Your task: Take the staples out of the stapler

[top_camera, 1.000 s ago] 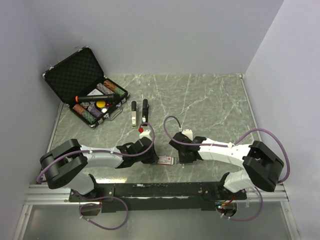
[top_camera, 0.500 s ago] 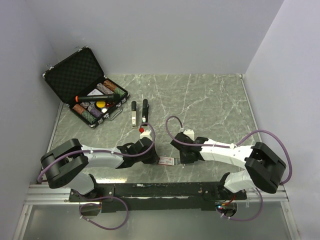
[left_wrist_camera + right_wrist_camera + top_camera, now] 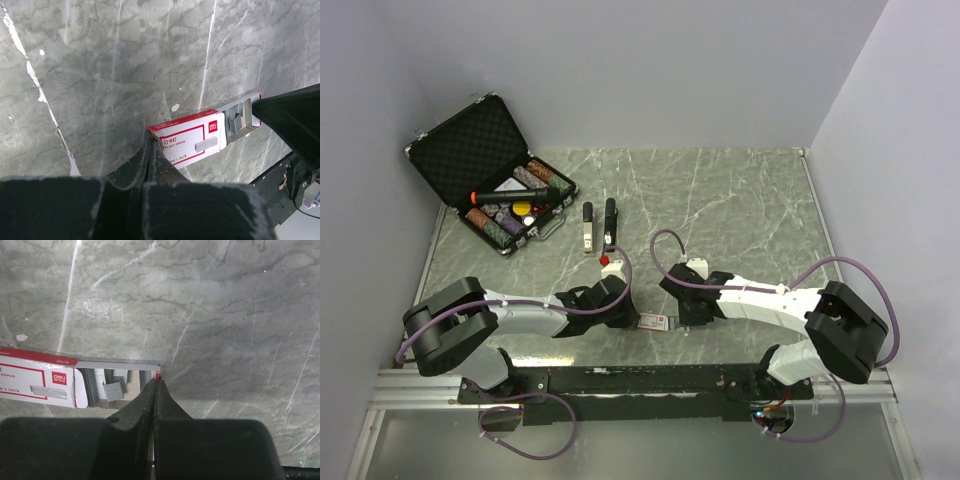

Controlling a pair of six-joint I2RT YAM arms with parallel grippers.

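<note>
- left gripper (image 3: 149, 146) clamped on the sleeve end of staple box (image 3: 187, 142), at table (image 3: 740, 200) 6 o'clock edge
- right gripper (image 3: 157, 382) pinched closed on end of pulled-out inner tray (image 3: 117, 371), staples (image 3: 114, 390) showing
- two staplers lying side by side, 11 o'clock of box, apart from both grippers
- poker chip case (image 3: 470, 145) open, far 10 o'clock

Your table (image 3: 740, 200): grey-green marble pattern, pale veins crossing it, a few white flecks in wrist views. Back wall (image 3: 640, 70), left wall (image 3: 360, 200) and right wall (image 3: 900, 150) close it in on three sides, all plain pale lavender-grey. Black rail (image 3: 640, 380) runs along near edge, over aluminium strip (image 3: 420, 385). Below that you get glossy grey surface (image 3: 650, 450), possibly floor; view too poor to say. Light soft and even, with faint sheen on table.
</note>
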